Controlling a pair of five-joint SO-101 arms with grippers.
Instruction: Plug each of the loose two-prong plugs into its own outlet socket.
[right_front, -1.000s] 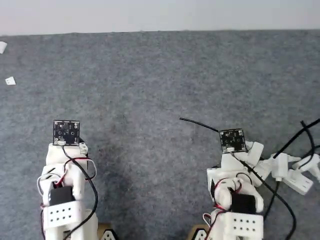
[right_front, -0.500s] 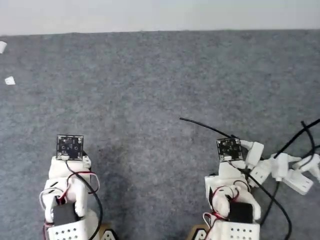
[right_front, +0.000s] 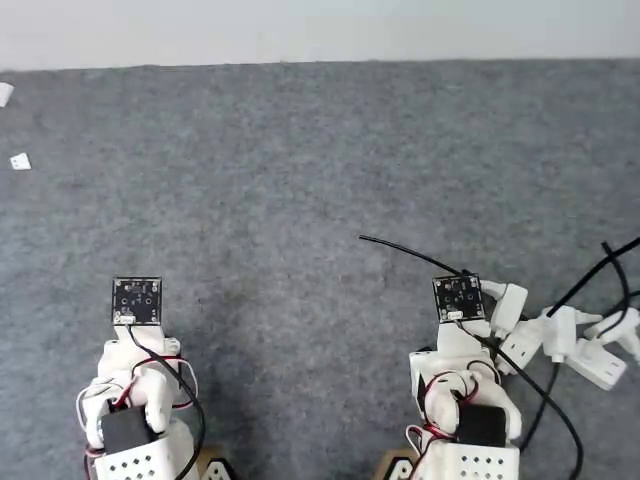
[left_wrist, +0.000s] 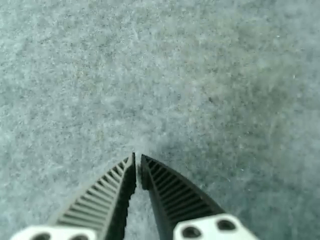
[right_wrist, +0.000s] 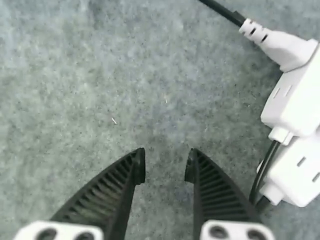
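A cluster of white two-prong plugs and outlet blocks with black cords lies on the grey carpet at the right. The right arm sits just left of the cluster at the front edge. In the right wrist view my right gripper is open over bare carpet, holding nothing. A white plug on a black cord and white outlet blocks lie beside it, apart from the fingers. The left arm stands at the front left. My left gripper is shut, empty, over bare carpet.
Two small white scraps lie at the far left of the carpet. A pale wall bounds the far edge. Black cords loop in from the right edge. Open carpet spans the middle and the back.
The left arm has drawn back toward the front edge. The right arm pulled back slightly at first, then held still. The plugs and cords have not moved.
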